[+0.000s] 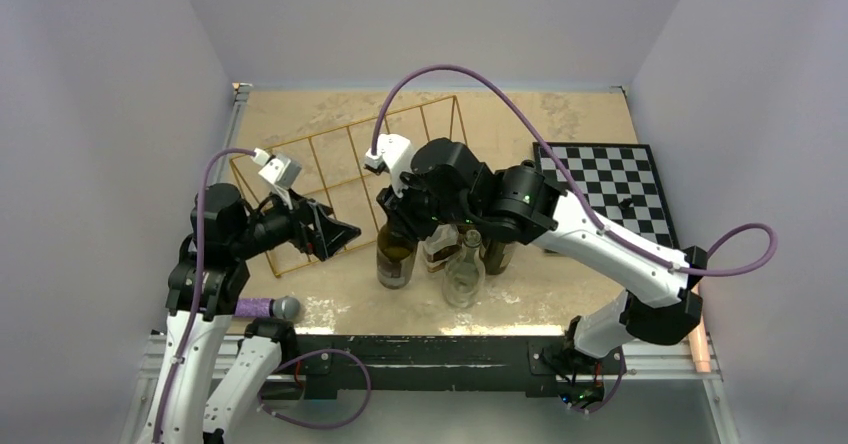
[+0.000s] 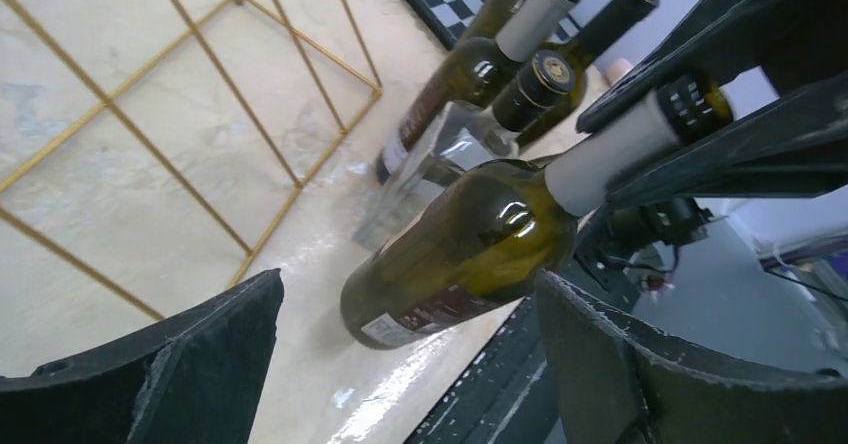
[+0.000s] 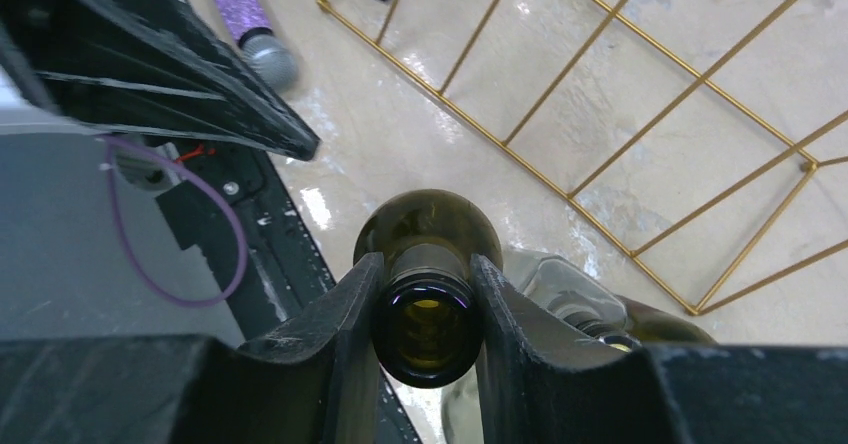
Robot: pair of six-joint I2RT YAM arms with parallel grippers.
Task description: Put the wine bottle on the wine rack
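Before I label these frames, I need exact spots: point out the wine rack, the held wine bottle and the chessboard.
wine rack (image 1: 345,174), top external view, middle of gold frame.
wine bottle (image 3: 428,314), right wrist view, its open mouth.
chessboard (image 1: 612,179), top external view, a checkered square.

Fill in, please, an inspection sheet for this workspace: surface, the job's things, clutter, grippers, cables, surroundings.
Surface: beige marbled table, glossy patches near its front edge.
Job's things: gold wire wine rack at back left, no bottle on it; dark wine bottle upright in front of it.
Clutter: clear glass bottle and other dark bottles crowded beside the wine bottle; chessboard at right; purple microphone near the left arm's base.
Grippers: right gripper shut on the wine bottle's neck; left gripper open, empty, near the rack's front edge.
Cables: purple cables arch above the rack and loop beside both arms.
Surroundings: plain pale walls on three sides.
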